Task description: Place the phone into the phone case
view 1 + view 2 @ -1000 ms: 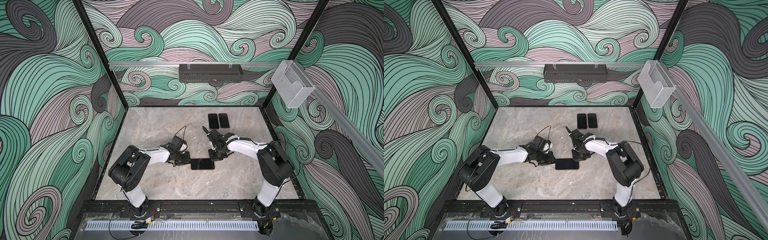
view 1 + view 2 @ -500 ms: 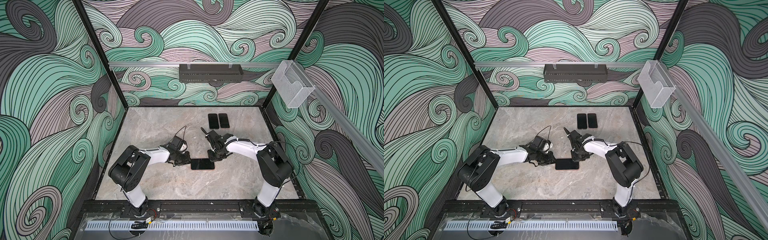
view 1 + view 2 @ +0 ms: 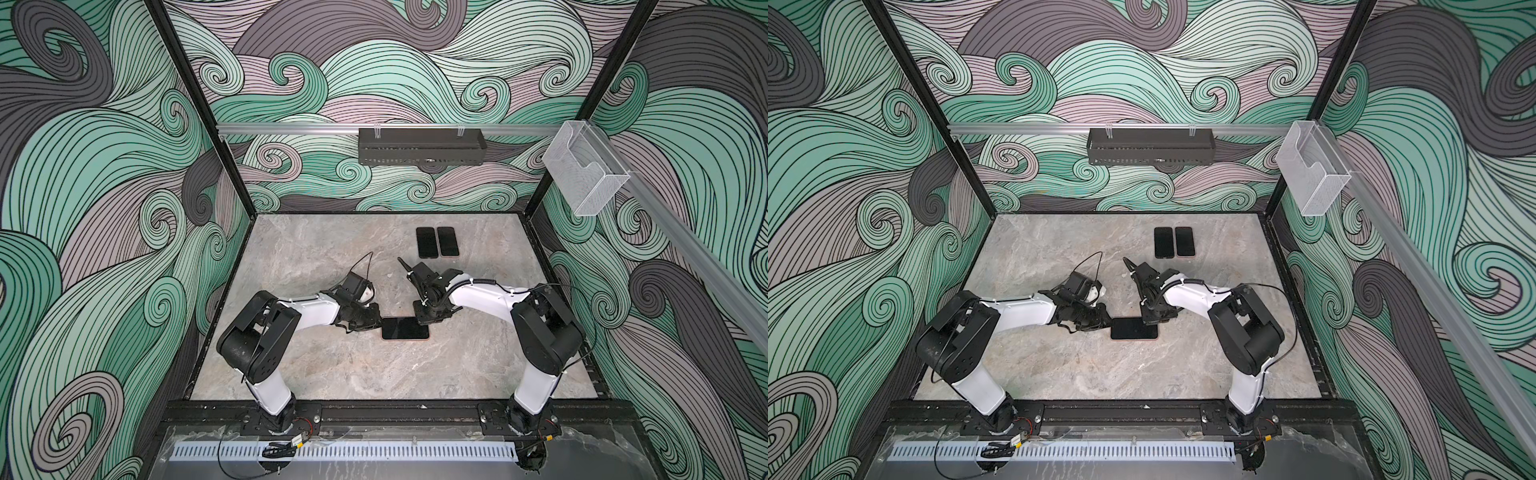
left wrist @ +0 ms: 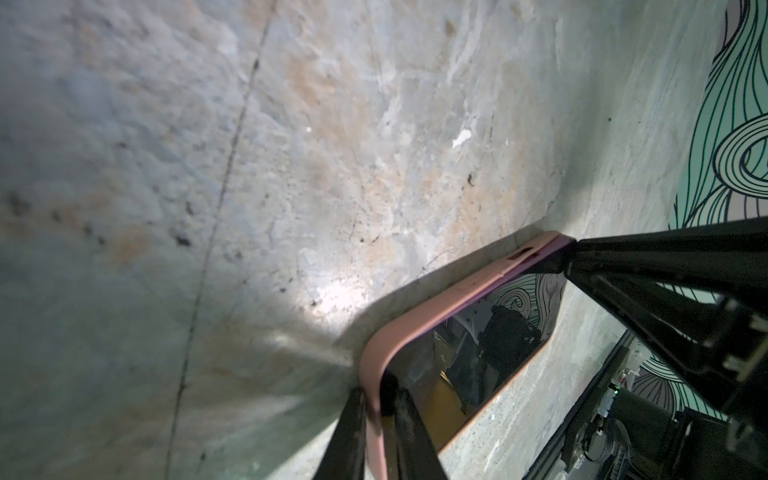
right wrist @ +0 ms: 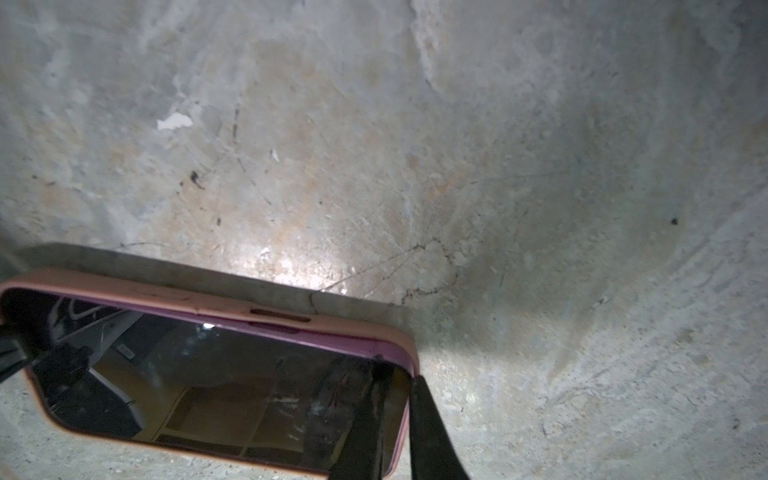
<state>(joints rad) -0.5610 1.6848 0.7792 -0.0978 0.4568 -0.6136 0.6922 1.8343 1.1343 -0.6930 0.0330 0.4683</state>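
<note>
Desk [image 3: 332,374]: 1. Arms: 2, left arm [image 3: 307,311] and right arm [image 3: 482,297].
Phones: 3. Two spare phones [image 3: 427,242] lie side by side at the back. One phone [image 3: 405,328] lies mid-desk in a pink phone case [image 5: 166,291].
Left claw [image 4: 376,399] and right claw [image 5: 405,382] are each pinched narrow on the case rim, at opposite ends.

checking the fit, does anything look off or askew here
The black-screened purple phone may not be fully seated: a purple strip of its side shows above the rim of the pink phone case along one long edge. Nothing else stands out.
</note>
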